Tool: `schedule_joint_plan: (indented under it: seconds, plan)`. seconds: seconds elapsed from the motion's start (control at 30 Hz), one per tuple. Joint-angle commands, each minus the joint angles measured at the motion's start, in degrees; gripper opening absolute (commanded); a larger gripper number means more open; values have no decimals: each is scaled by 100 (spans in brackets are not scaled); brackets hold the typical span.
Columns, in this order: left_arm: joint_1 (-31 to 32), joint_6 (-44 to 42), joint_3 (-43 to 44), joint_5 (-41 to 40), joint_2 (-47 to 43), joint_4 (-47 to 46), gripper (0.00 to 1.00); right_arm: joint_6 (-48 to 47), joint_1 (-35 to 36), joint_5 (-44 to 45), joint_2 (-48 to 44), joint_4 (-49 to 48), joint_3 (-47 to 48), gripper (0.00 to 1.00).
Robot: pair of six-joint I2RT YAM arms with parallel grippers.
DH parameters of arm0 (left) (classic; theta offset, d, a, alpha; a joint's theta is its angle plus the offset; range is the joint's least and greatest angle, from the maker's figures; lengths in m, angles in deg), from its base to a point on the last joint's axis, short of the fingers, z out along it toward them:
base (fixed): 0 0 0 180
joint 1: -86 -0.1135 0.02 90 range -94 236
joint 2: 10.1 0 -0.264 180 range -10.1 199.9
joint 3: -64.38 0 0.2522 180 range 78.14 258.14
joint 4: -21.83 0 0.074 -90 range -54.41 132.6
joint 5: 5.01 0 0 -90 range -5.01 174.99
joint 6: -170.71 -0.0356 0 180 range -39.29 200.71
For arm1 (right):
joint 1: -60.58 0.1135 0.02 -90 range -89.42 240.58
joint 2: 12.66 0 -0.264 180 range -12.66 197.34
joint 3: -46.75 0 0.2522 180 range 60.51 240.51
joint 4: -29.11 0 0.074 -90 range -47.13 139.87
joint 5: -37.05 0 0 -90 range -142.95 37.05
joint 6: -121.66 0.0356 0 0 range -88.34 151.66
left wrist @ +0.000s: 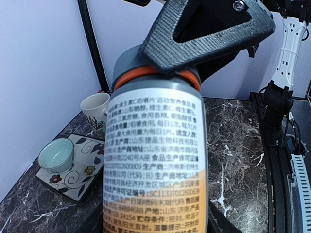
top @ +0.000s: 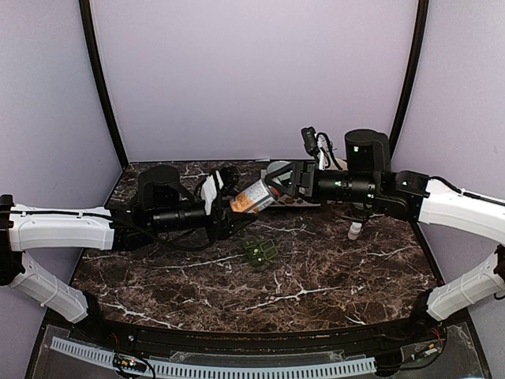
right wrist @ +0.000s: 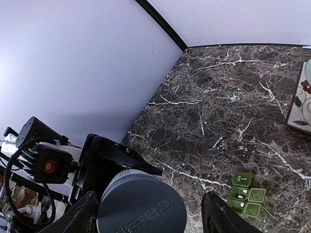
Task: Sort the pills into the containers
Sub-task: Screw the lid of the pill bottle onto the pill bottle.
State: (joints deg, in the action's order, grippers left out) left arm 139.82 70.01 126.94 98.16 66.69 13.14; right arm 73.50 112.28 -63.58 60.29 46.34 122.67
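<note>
My left gripper (top: 225, 199) is shut on a pill bottle (top: 252, 197) with a white and orange label, an orange ring and a grey cap, and holds it tilted above the table. The bottle fills the left wrist view (left wrist: 158, 160). My right gripper (top: 278, 186) is open, one finger on each side of the grey cap (right wrist: 141, 206), with a gap showing on the right side. One of its fingers (left wrist: 209, 29) lies across the cap. The dark-green pill organiser (top: 259, 251) lies on the table below, some lids open, pale pills inside (right wrist: 247, 194).
A patterned tray (left wrist: 73, 182) with a pale green bowl (left wrist: 57, 155) and a mug (left wrist: 95, 109) sits at the back of the dark marble table (top: 331, 276). A small white bottle (top: 355, 230) stands at the right. Purple walls enclose the table.
</note>
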Motion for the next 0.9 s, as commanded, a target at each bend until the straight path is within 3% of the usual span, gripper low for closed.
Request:
schedule_joint_plan:
  seconds: [0.0,0.53,0.87]
  plan:
    - [-124,313,283,383,-86,-190,0,-286,-9,65,-227,-157,-193,72]
    - [-719,1232,760,2030,304,125,0,-1061,-6,63,-762,260,-381,75]
    - [-1126,2133,1365,4343,972,366,0,-1709,-11,-216,-1136,111,-673,75]
